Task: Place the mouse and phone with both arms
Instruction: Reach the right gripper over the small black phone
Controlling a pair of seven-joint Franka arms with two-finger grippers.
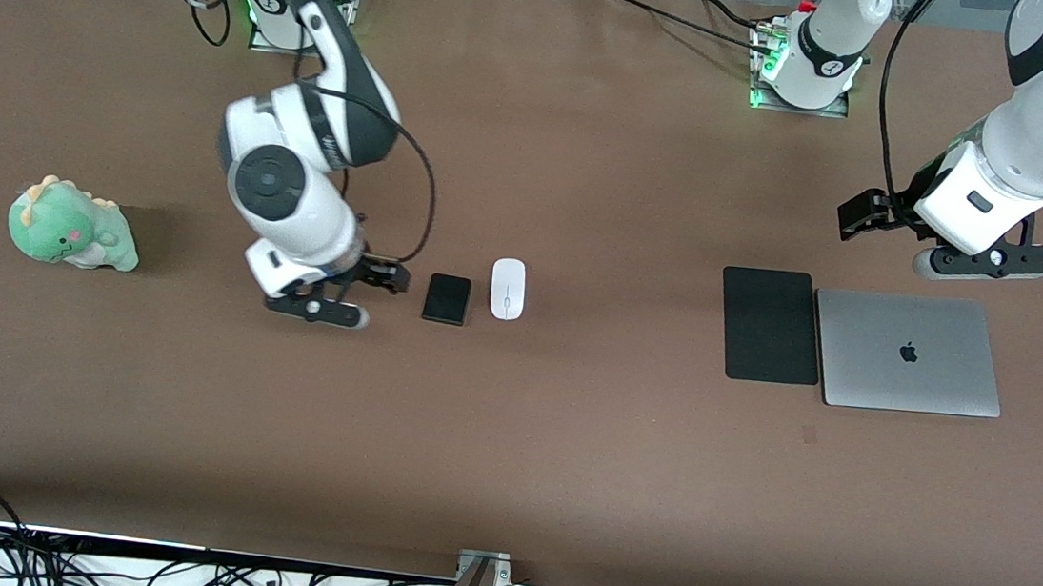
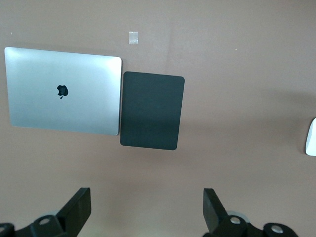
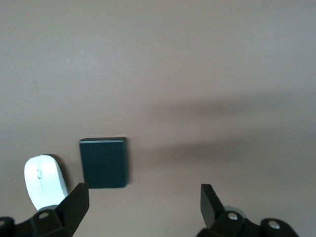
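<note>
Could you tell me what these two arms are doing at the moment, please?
Nothing is held yet. The right gripper is moving above the table with open fingers near the phone, which lies next to the mouse mid-table. The left gripper, also open, hangs above the table near the mouse pad and closed laptop.

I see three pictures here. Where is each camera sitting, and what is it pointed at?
Front view: high across the table, facing both arms; it shows the phone, mouse, mouse pad, laptop and a plush dinosaur.
Left wrist view: on the left arm, looking down past its open left pincer at laptop and mouse pad.
Right wrist view: on the right arm, looking down past its open right pincer at phone and mouse.
Both wrist views catch the mouse.
</note>
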